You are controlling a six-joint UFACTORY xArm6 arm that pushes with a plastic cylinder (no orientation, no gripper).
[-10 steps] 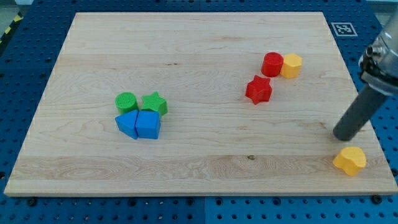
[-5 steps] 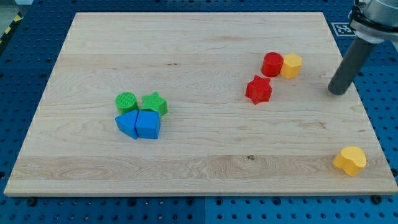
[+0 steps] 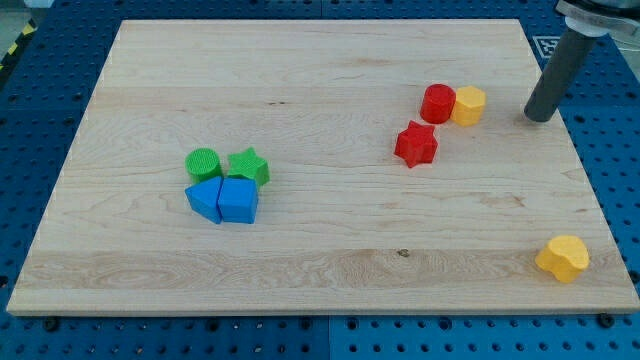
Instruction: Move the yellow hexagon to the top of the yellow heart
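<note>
The yellow hexagon (image 3: 468, 105) sits at the view's upper right, touching the right side of the red cylinder (image 3: 437, 103). The yellow heart (image 3: 563, 258) lies near the board's bottom right corner. My tip (image 3: 539, 117) rests on the board to the right of the yellow hexagon, a short gap away, far above the yellow heart.
A red star (image 3: 416, 144) lies just below-left of the red cylinder. At the view's left a green cylinder (image 3: 203, 163), a green star (image 3: 249, 165) and two blue blocks (image 3: 206, 198) (image 3: 239, 200) cluster together. The wooden board (image 3: 320, 60) ends just right of my tip.
My tip has moved from just above the yellow heart up the board's right side to beside the yellow hexagon. No block has moved.
</note>
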